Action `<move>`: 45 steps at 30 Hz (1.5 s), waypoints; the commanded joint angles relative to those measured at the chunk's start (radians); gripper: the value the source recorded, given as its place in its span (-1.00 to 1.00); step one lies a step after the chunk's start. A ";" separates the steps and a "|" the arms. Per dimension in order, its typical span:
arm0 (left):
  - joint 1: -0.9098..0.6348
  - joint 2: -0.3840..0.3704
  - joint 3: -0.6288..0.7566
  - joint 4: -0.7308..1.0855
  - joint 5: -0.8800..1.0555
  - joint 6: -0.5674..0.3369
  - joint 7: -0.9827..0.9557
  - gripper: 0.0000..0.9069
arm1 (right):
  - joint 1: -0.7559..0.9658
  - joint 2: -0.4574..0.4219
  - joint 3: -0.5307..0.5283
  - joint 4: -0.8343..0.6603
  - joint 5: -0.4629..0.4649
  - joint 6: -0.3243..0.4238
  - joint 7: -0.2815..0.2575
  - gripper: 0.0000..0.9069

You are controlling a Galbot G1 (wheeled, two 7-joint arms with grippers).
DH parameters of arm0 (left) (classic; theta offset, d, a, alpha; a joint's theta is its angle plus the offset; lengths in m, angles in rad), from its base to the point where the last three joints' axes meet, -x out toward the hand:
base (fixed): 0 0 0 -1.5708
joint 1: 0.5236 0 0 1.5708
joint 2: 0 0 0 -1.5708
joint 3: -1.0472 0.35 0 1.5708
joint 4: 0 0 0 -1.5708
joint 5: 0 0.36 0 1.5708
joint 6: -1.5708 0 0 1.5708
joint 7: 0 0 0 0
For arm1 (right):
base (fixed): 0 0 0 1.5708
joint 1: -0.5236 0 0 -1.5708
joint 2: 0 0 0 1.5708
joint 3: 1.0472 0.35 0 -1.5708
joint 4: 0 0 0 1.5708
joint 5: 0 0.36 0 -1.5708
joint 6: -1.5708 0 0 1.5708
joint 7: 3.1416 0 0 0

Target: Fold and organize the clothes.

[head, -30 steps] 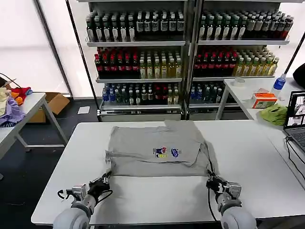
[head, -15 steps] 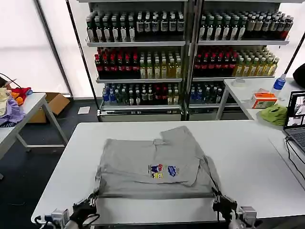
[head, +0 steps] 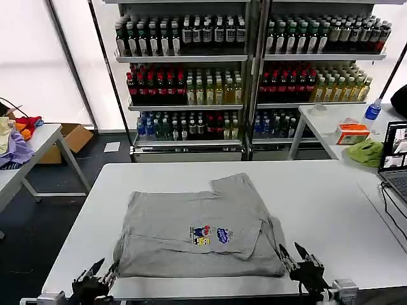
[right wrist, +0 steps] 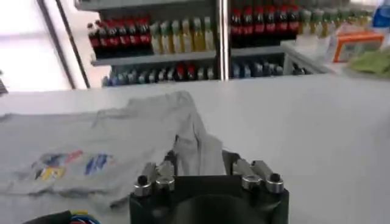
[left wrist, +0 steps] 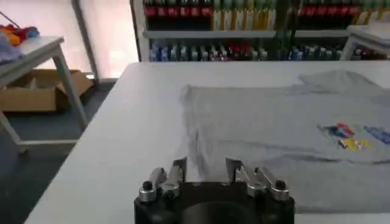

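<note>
You see the light grey short-sleeved shirt of soft fabric (head: 197, 234), with its small multicoloured chest print (head: 210, 234), lying partly folded near the front edge of the white surface (head: 331, 203); a doubled-over layer hides its collar. The left gripper (head: 95, 274) sits at its near left corner and the right gripper (head: 297, 259) at its near right corner, both with fingers apart, holding nothing, their arms cut off by the view's lower edge.
</note>
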 commanded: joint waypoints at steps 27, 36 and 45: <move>-1.082 0.203 0.457 1.026 -0.087 -0.061 0.326 1.00 | 1.052 0.190 -0.314 -1.091 -0.157 -0.129 -0.244 1.00; -1.096 0.161 0.495 1.067 -0.075 -0.052 0.316 1.00 | 1.027 0.188 -0.341 -1.083 -0.133 -0.130 -0.232 1.00; -1.055 0.138 0.507 1.049 -0.068 -0.034 0.307 0.40 | 1.024 0.196 -0.360 -1.099 -0.112 -0.132 -0.197 -1.00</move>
